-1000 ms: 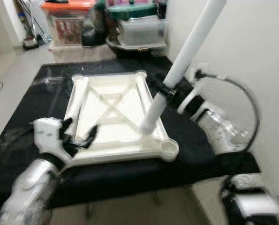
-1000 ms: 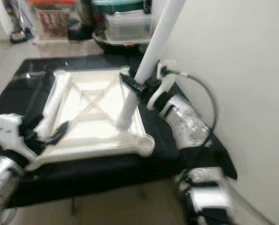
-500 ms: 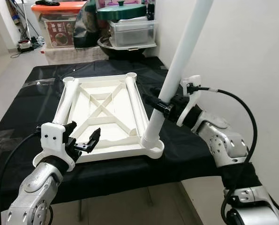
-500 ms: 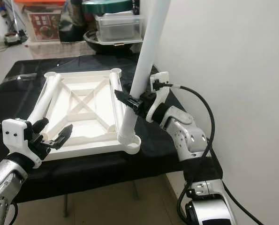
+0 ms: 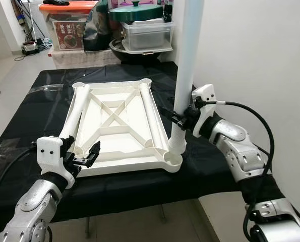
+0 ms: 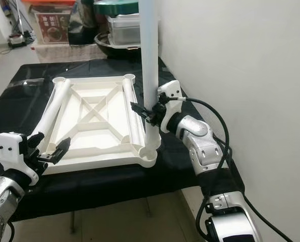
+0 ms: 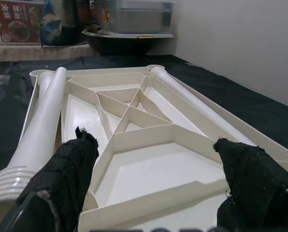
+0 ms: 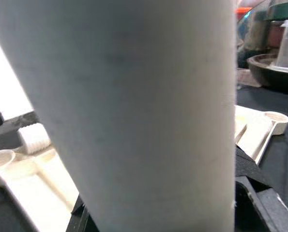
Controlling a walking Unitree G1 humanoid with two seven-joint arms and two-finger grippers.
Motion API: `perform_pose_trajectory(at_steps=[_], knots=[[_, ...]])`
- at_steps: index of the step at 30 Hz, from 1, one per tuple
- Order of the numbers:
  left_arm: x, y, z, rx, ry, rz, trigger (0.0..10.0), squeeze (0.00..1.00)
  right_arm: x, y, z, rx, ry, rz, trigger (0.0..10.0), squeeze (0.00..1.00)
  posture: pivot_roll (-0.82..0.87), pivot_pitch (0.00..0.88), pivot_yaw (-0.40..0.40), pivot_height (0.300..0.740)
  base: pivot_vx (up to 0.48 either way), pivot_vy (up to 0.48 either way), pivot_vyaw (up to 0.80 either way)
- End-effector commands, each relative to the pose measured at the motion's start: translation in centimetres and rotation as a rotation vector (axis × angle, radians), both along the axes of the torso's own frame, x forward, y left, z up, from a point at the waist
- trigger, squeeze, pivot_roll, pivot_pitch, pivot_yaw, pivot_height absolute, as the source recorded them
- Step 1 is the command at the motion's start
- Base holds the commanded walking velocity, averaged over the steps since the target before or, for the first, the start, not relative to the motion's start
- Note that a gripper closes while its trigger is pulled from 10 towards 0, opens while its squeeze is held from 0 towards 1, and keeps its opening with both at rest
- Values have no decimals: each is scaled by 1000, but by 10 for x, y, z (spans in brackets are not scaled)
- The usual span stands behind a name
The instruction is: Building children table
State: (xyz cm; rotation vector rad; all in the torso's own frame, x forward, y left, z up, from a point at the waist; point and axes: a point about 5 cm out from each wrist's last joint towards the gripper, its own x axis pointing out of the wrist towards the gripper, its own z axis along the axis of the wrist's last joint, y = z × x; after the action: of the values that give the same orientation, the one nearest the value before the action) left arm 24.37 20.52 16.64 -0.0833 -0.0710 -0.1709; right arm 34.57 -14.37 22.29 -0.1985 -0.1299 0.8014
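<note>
The upright leg (image 5: pixel 187 70) runs out of the top of our head views, and up close it hides the right gripper (image 5: pixel 179 119) pinching it above the tabletop's (image 5: pixel 120 126) near right corner socket. Our left gripper (image 5: pixel 85 156) hangs spread at the tabletop's near left edge. The tabletop lies upside down on a black cloth (image 5: pixel 34 108), storage bins (image 5: pixel 69 27) beyond it.

White table leg (image 5: pixel 186 75): leaning a second ago, now upright; its lower end sits at the near right corner socket (image 5: pixel 173 160) of the upturned tabletop (image 5: pixel 120 126); right gripper (image 5: pixel 179 119): has swung round with the leg, clamped low on it.
</note>
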Motion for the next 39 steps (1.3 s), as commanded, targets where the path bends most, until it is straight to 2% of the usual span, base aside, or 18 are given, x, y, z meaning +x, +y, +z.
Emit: perform_pose_trajectory(at_steps=[1, 2, 4, 7, 9, 18, 21, 22, 27, 29, 39], knots=[[-1, 1, -3, -2, 7, -2, 10000, 0, -5, 1, -2, -3, 32, 41, 10000, 0, 19, 0, -22, 740, 0, 0, 0], [-1, 1, -3, -2, 7, -2, 10000, 0, -5, 1, -2, -3, 32, 41, 10000, 0, 19, 0, -22, 740, 0, 0, 0], [2, 2, -2, -6, 6, -3, 10000, 0, -15, 9, 2, 10, 29, 110, 10000, 0, 13, 0, -16, 740, 0, 0, 0], [2, 2, -2, -8, 5, -3, 10000, 0, -19, 12, 2, 11, 25, 131, 10000, 0, 13, 0, -16, 740, 0, 0, 0], [4, 2, -2, -11, 7, -4, 10000, 0, -22, 21, -3, 17, 32, 157, 10000, 0, 13, 0, -15, 740, 0, 0, 0], [2, 6, -3, -13, 10, 10, 10000, 0, -24, 33, -17, 7, 59, 197, 10000, 0, 28, 0, -32, 740, 0, 0, 0], [1, 6, -3, -15, 11, 14, 10000, 0, -24, 34, -20, -9, 67, 210, 10000, 0, 32, 0, -38, 740, 0, 0, 0], [0, 6, -4, -16, 13, 18, 10000, 0, -24, 33, -25, -48, 80, 229, 10000, 0, 38, 0, -47, 740, 0, 0, 0], [-1, 6, -5, -17, 13, 19, 10000, 0, -23, 32, -26, -66, 84, 235, 10000, 0, 39, 0, -49, 740, 0, 0, 0], [-2, 6, -6, -19, 16, 25, 10000, 0, -22, 28, -26, -99, 90, 248, 10000, 0, 41, 0, -59, 740, 0, 0, 0], [-3, 5, -8, -32, 26, 23, 10000, 0, -24, 24, -26, -83, 142, 281, 10000, 0, 34, 0, -59, 740, 0, 0, 0]])
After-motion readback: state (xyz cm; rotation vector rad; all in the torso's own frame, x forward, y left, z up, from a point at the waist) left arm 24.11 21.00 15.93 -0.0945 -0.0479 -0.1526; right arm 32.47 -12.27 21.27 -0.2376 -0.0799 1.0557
